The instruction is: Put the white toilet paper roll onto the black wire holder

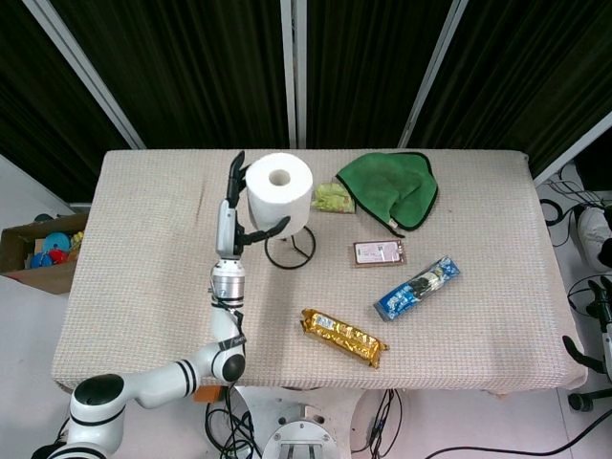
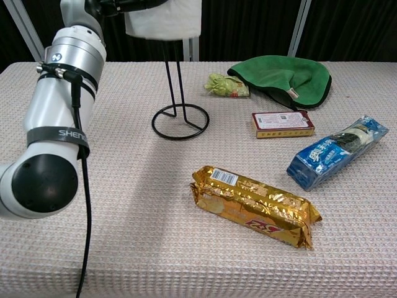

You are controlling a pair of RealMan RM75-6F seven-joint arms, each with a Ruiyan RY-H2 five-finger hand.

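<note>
The white toilet paper roll [image 1: 279, 194] stands upright with its core hole facing up, directly over the black wire holder [image 1: 291, 247]. In the chest view the roll [image 2: 164, 18] sits around the top of the holder's two upright wires [image 2: 173, 74], well above the round base [image 2: 181, 121]. My left hand [image 1: 243, 215] holds the roll from its left side, fingers up along the paper and thumb under its lower edge. In the chest view dark fingers [image 2: 124, 5] show at the top edge. My right hand appears at the right edge of the head view.
A green cloth [image 1: 392, 188] and a small pale green packet [image 1: 332, 198] lie behind the holder. To the right are a brown flat box [image 1: 379, 252] and a blue snack pack [image 1: 417, 288]. A gold foil pack [image 1: 342, 337] lies near the front edge.
</note>
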